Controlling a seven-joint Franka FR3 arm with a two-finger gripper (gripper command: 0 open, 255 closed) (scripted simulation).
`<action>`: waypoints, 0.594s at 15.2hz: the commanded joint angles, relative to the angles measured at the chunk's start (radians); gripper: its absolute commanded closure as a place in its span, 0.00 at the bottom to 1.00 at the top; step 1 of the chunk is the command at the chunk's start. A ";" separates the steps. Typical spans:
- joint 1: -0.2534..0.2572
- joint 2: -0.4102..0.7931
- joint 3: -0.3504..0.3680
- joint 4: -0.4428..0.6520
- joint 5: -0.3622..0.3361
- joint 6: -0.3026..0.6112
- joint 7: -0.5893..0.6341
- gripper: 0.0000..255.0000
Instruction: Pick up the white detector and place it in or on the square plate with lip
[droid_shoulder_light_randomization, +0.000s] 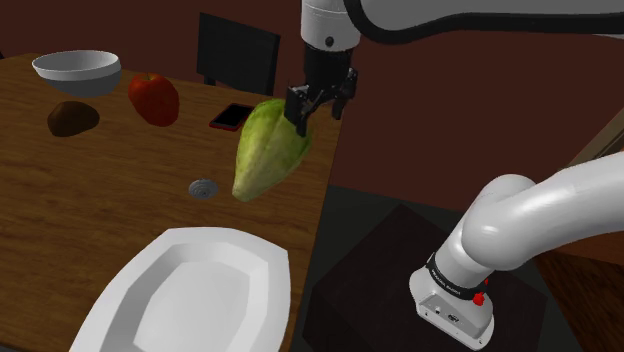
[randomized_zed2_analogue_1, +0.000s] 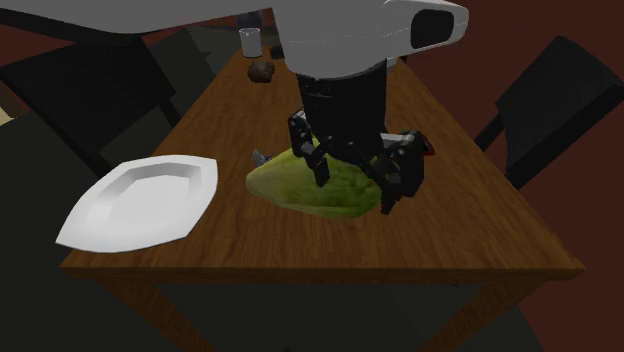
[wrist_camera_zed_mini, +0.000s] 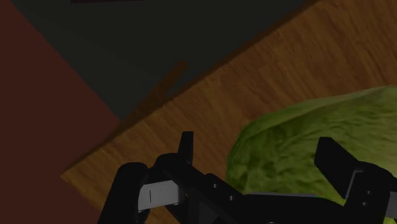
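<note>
The detector (droid_shoulder_light_randomization: 204, 187) is a small round grey-white disc lying on the wooden table (droid_shoulder_light_randomization: 60, 200), between the white square plate with a raised lip (droid_shoulder_light_randomization: 200, 290) and a big green leafy vegetable (droid_shoulder_light_randomization: 268, 148). In the second exterior view the detector (randomized_zed2_analogue_1: 262, 157) peeks out behind the vegetable (randomized_zed2_analogue_1: 300, 190), with the plate (randomized_zed2_analogue_1: 140, 200) to its left. My gripper (droid_shoulder_light_randomization: 320, 112) hangs open over the vegetable's far end, near the table's edge and well apart from the detector. In the wrist view the gripper (wrist_camera_zed_mini: 261, 159) has its fingers spread with nothing between them and the vegetable (wrist_camera_zed_mini: 318, 127) just beyond.
A red fruit (droid_shoulder_light_randomization: 154, 98), a brown lump (droid_shoulder_light_randomization: 73, 118), a grey bowl (droid_shoulder_light_randomization: 77, 72) and a red phone (droid_shoulder_light_randomization: 231, 117) lie farther back on the table. A dark chair (droid_shoulder_light_randomization: 238, 48) stands behind it. My dark stand (droid_shoulder_light_randomization: 400, 270) sits off the table's edge.
</note>
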 joint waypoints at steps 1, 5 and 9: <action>-0.005 0.065 0.059 0.028 0.010 0.010 0.080 0.00; -0.030 0.182 0.171 0.124 -0.002 0.024 0.233 0.00; -0.059 0.332 0.291 0.245 -0.057 0.028 0.404 0.00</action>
